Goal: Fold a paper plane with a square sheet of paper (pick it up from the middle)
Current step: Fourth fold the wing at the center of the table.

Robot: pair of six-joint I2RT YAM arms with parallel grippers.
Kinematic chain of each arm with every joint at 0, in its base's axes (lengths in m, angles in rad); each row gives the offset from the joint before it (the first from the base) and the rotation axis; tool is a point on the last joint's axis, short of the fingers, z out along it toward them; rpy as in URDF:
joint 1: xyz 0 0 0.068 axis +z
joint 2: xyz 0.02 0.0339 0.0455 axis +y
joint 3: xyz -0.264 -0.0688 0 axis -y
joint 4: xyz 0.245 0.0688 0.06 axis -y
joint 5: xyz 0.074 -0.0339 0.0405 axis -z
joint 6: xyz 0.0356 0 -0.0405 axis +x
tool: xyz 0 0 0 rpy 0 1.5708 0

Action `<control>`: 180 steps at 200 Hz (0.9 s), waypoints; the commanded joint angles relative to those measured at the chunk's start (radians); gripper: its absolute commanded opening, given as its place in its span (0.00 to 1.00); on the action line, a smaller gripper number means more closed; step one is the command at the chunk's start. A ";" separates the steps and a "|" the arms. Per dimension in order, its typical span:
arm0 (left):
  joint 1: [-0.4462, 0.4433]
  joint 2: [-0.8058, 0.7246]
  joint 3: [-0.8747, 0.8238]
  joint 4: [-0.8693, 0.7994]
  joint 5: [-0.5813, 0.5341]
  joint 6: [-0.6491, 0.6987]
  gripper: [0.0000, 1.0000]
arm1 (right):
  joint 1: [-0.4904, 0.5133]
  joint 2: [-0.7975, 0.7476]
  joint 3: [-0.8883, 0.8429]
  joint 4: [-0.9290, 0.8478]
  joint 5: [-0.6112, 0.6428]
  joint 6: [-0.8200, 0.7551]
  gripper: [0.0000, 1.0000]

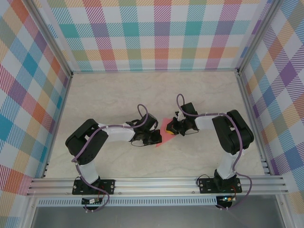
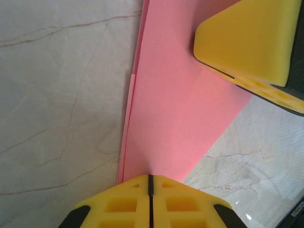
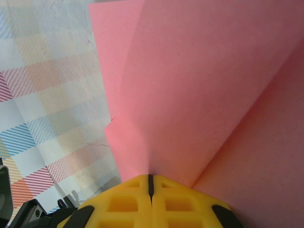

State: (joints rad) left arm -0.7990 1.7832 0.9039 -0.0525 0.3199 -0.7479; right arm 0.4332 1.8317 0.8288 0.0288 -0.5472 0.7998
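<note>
Left gripper (image 2: 150, 190): fingers clamped together on the narrow near end of the pink paper (image 2: 180, 109). Right gripper (image 3: 150, 187): likewise pinched tight on the paper, nearer its middle. The paper is folded into layers, with stepped edges along one long side, and tapers toward the left gripper. It sits mid-worktop (image 1: 118, 90), between the two arms. Cannot tell whether it rests on the marbled surface.
</note>
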 commanded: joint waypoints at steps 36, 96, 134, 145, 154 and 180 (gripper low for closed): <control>-0.013 0.006 -0.055 -0.078 -0.032 -0.008 0.07 | 0.003 0.103 -0.045 -0.148 0.201 -0.009 0.03; -0.013 -0.077 -0.063 -0.001 0.080 -0.008 0.10 | 0.004 0.104 -0.041 -0.149 0.199 -0.011 0.03; -0.013 -0.077 -0.071 0.006 0.096 -0.009 0.11 | 0.004 0.108 -0.041 -0.149 0.197 -0.010 0.03; -0.013 -0.072 -0.068 -0.009 0.083 -0.007 0.11 | 0.004 0.109 -0.041 -0.148 0.197 -0.010 0.03; -0.013 -0.068 -0.068 -0.023 0.068 -0.005 0.11 | 0.003 0.112 -0.040 -0.148 0.197 -0.010 0.03; -0.013 -0.063 -0.070 -0.060 0.017 -0.001 0.10 | 0.004 0.115 -0.039 -0.152 0.197 -0.011 0.03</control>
State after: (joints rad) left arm -0.7990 1.7275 0.8532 -0.0502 0.3786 -0.7475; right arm 0.4332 1.8366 0.8364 0.0193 -0.5480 0.7998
